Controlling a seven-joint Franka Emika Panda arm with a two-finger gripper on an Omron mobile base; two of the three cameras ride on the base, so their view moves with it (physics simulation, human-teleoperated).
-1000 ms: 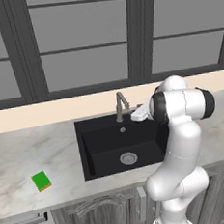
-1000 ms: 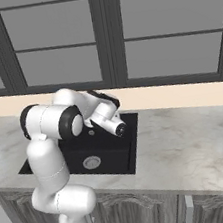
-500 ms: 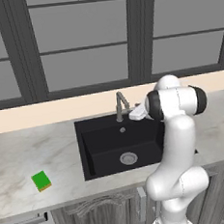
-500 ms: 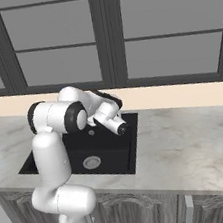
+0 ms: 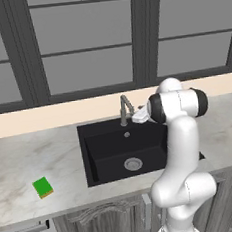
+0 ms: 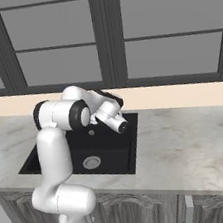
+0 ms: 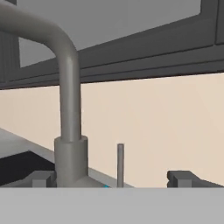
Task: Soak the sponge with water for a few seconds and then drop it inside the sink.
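The two-finger pincer [image 7: 111,179] stands open and empty, its dark tips spread wide on either side of the grey metal faucet [image 7: 69,131], which rises close in front of it; a thin grey lever [image 7: 120,164] stands between the tips. In the left base view the pincer [image 5: 138,117] hovers just beside the faucet [image 5: 124,108] at the back edge of the large rectangular matte-black sink [image 5: 122,148]. The small flat green sponge with a yellow-orange bottom layer [image 5: 43,187] lies on the pale marble worktop [image 5: 22,167], well apart from the pincer, beyond the far side of the sink.
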